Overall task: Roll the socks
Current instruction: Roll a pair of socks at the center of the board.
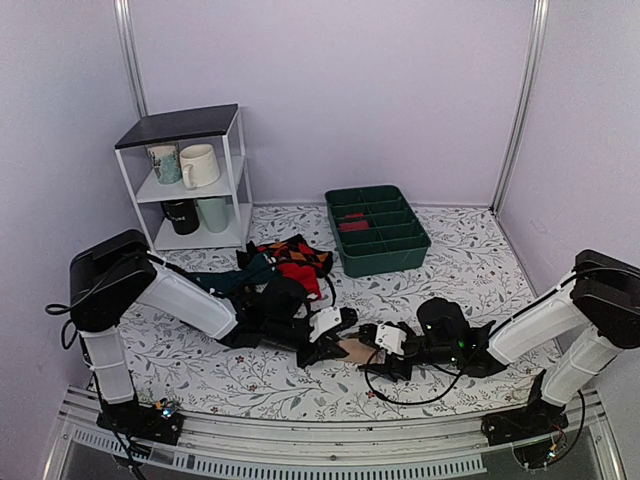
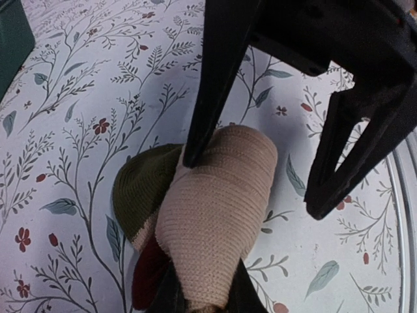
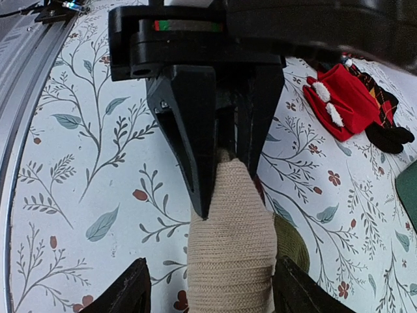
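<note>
The socks (image 1: 353,350) are a beige knit roll with an olive part (image 2: 140,189) and a maroon part (image 2: 146,274) sticking out at one side. The roll lies on the floral table cloth between the two grippers. My left gripper (image 2: 202,290) is shut on one end of the roll (image 2: 215,208). My right gripper (image 3: 208,297) is open, its fingers standing on either side of the roll (image 3: 228,248). In the left wrist view one right finger (image 2: 195,130) touches the roll's far end. In the top view the left gripper (image 1: 335,335) and right gripper (image 1: 385,345) face each other.
Red-and-black argyle socks (image 1: 300,258) and a dark teal sock (image 1: 225,280) lie behind the left arm. A green divided bin (image 1: 378,230) stands at the back. A white shelf (image 1: 190,180) with mugs is back left. A metal rail (image 1: 300,440) runs along the near edge.
</note>
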Action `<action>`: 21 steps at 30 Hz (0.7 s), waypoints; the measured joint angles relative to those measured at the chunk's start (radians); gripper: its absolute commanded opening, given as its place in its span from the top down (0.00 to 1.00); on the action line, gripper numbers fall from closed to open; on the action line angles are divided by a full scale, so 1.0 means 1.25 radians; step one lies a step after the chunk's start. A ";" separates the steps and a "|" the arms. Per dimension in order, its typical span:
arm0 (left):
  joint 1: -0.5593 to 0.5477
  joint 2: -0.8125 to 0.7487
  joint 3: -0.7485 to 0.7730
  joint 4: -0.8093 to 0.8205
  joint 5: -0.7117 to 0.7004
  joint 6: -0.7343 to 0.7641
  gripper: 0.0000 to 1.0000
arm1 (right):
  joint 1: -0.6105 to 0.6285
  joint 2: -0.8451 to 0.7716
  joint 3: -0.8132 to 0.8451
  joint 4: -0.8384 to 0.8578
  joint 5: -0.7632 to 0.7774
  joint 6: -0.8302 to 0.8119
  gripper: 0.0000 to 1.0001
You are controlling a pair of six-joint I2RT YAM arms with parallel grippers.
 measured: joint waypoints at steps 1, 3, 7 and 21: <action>0.001 0.001 0.000 0.001 0.002 0.000 1.00 | 0.000 0.010 0.007 0.001 0.000 -0.005 0.40; 0.002 0.002 0.000 0.002 0.006 0.000 1.00 | 0.001 0.027 0.014 0.002 -0.001 -0.011 0.44; 0.005 0.003 0.000 0.004 0.012 0.000 1.00 | 0.001 0.044 0.028 0.002 0.004 -0.007 0.50; 0.010 0.002 -0.005 0.007 0.017 0.001 0.93 | -0.001 0.092 0.041 0.033 0.021 0.117 0.98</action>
